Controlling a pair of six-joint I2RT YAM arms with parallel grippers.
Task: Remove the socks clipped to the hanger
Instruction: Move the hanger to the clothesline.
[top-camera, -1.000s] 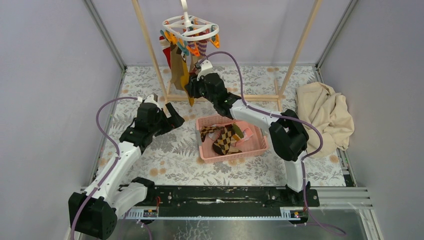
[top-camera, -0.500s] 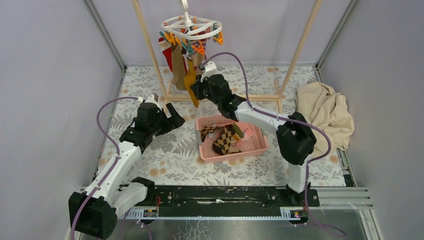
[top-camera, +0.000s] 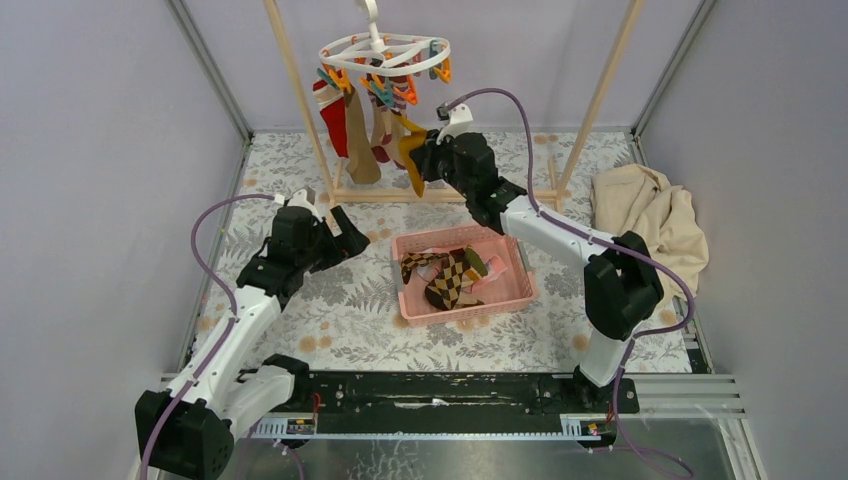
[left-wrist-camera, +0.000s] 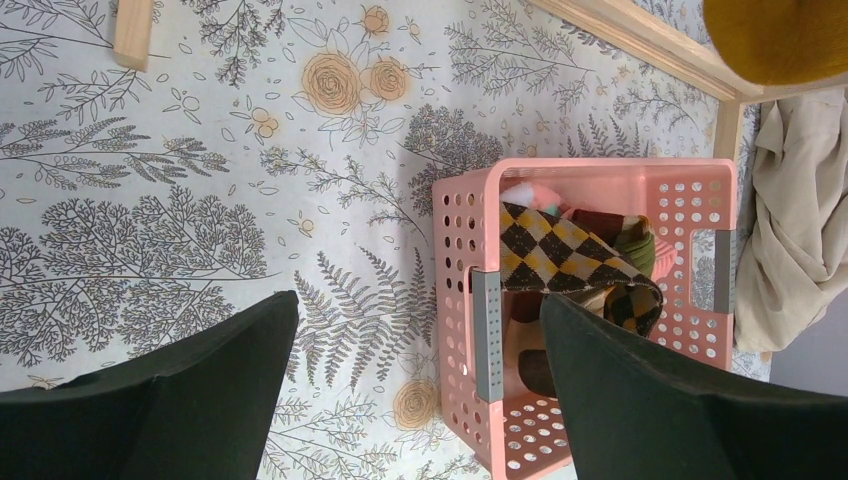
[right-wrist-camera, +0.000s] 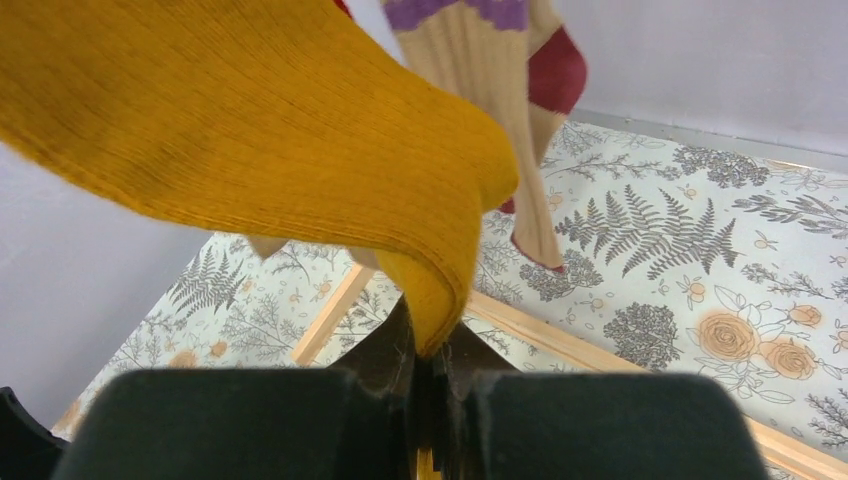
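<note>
Mustard-yellow knitted sock (top-camera: 411, 148) hangs from the white plastic ring hanger (top-camera: 385, 48) on the tall wooden rack (top-camera: 290, 85), its middle pinched in the right gripper (right-wrist-camera: 430, 372), jaws almost closed. Red and beige socks (top-camera: 348, 125) dangle beside it. The left gripper (left-wrist-camera: 420, 400) gapes wide, empty, above the floral tabletop (top-camera: 330, 300) near a pink perforated basket (top-camera: 465, 311).

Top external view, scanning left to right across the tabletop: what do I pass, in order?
Left gripper → pink basket → beige cloth. The hanger and right gripper overlap the basket's span, so they are left out.
</note>
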